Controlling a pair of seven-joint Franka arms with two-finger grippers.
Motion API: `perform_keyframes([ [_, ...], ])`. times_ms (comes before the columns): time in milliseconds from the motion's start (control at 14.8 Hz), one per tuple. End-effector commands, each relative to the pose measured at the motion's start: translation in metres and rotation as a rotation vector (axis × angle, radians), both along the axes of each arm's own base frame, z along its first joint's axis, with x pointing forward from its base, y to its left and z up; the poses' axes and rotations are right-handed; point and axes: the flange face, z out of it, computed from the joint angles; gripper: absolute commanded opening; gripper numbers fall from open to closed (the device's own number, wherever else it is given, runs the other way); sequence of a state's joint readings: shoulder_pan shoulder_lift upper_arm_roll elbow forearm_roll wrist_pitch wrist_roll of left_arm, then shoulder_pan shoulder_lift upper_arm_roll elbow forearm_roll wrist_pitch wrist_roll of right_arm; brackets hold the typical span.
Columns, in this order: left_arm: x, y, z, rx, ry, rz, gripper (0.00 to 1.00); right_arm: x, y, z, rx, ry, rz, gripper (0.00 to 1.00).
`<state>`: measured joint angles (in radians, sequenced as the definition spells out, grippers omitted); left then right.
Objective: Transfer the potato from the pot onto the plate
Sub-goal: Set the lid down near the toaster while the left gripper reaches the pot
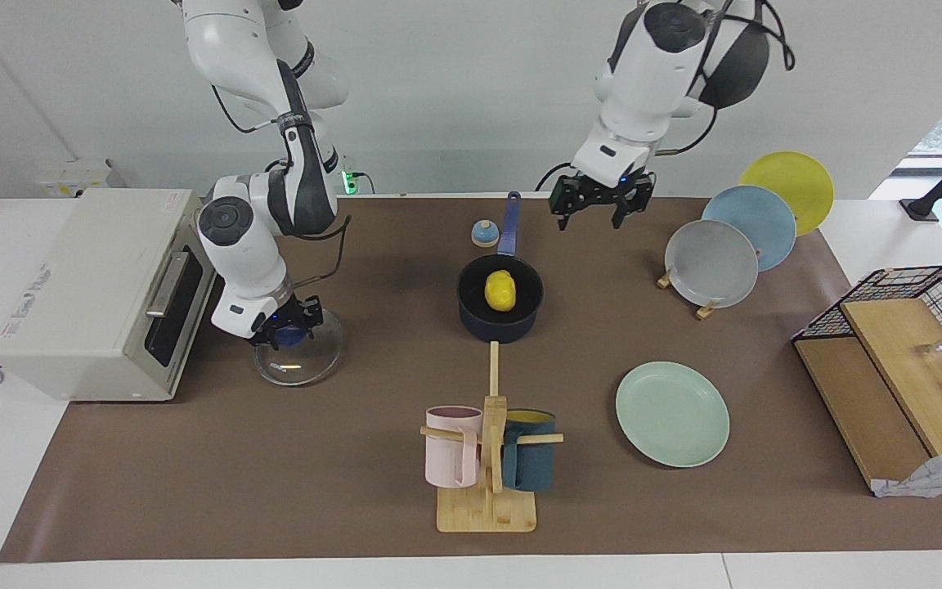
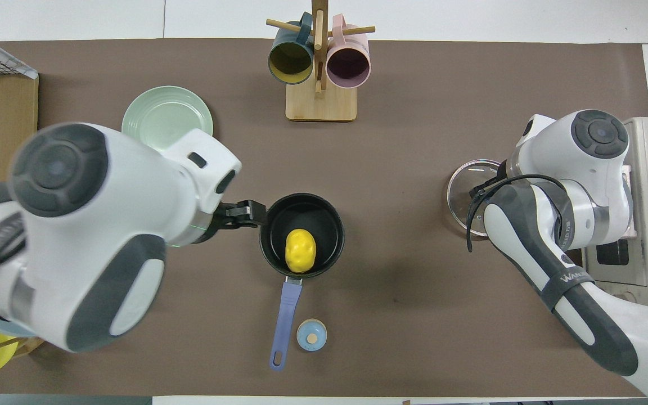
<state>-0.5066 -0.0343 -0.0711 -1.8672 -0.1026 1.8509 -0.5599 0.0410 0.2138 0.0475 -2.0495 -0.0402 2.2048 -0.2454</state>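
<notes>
The yellow potato (image 1: 500,290) (image 2: 300,250) lies in the uncovered dark navy pot (image 1: 495,330) (image 2: 277,212), whose blue handle points toward the robots. The mint-green plate (image 1: 672,413) (image 2: 161,109) sits farther from the robots, toward the left arm's end; the left arm covers part of it in the overhead view. My left gripper (image 1: 599,201) (image 2: 250,211) hangs open and empty in the air, over the mat just beside the pot. My right gripper (image 1: 285,330) is shut on the blue knob of the glass lid (image 1: 299,364) (image 2: 464,188), low at the mat beside the toaster oven.
A toaster oven (image 1: 103,286) stands at the right arm's end. A mug tree (image 1: 487,458) with a pink and a teal mug stands farther out than the pot. A rack of grey, blue and yellow plates (image 1: 712,262), a small blue knobbed disc (image 1: 484,233) and a wire basket (image 1: 921,315) are also here.
</notes>
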Motion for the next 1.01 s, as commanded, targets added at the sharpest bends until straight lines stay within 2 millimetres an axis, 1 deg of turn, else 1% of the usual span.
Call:
perform_keyframes([
  [0, -0.006, -0.042, -0.063, -0.026, -0.002, 0.052, 1.0, -0.016, 0.0, 0.001, -0.004, -0.019, 0.024, 0.12],
  [67, -0.003, -0.046, -0.076, -0.028, -0.008, 0.057, 1.0, -0.018, -0.001, -0.001, -0.003, -0.025, 0.024, 0.23],
  [135, -0.004, -0.05, -0.09, -0.023, 0.001, 0.06, 1.0, -0.017, -0.001, 0.0, -0.003, -0.026, 0.023, 0.65],
  [202, -0.006, -0.054, -0.098, -0.022, -0.002, 0.065, 1.0, -0.015, -0.001, 0.002, -0.003, -0.031, 0.018, 1.0],
  [270, -0.005, -0.056, -0.111, -0.024, -0.005, 0.082, 1.0, -0.012, -0.002, 0.007, -0.003, -0.031, 0.014, 1.0],
  [337, -0.003, -0.057, -0.118, -0.032, -0.013, 0.101, 1.0, -0.009, -0.001, 0.016, -0.003, -0.034, 0.014, 1.0],
  [404, -0.002, -0.059, -0.131, -0.019, 0.001, 0.106, 1.0, -0.006, 0.003, 0.039, -0.007, -0.03, 0.015, 1.0],
  [472, -0.002, -0.059, -0.139, -0.011, 0.011, 0.106, 1.0, -0.003, 0.005, 0.067, -0.01, -0.028, 0.011, 1.0],
  [539, -0.004, -0.057, -0.146, -0.009, 0.011, 0.108, 1.0, 0.001, 0.005, 0.097, -0.014, -0.025, -0.003, 1.0],
  [607, -0.006, -0.055, -0.152, -0.011, 0.007, 0.11, 1.0, 0.002, 0.003, 0.123, -0.011, -0.005, -0.033, 1.0],
  [674, -0.008, -0.056, -0.156, -0.011, 0.006, 0.112, 1.0, 0.002, 0.001, 0.158, -0.009, 0.002, -0.084, 1.0],
  [742, -0.014, -0.061, -0.162, -0.006, 0.011, 0.109, 1.0, 0.001, 0.002, 0.186, -0.016, 0.006, -0.132, 1.0],
  [809, -0.017, -0.063, -0.172, 0.003, 0.024, 0.107, 1.0, -0.001, 0.001, 0.21, -0.02, 0.012, -0.174, 1.0],
  [876, -0.019, -0.065, -0.176, 0.006, 0.027, 0.117, 1.0, -0.006, 0.001, 0.229, -0.026, 0.016, -0.209, 1.0],
  [944, -0.022, -0.07, -0.176, 0.002, 0.022, 0.12, 1.0, -0.01, -0.005, 0.239, -0.03, 0.023, -0.241, 1.0],
])
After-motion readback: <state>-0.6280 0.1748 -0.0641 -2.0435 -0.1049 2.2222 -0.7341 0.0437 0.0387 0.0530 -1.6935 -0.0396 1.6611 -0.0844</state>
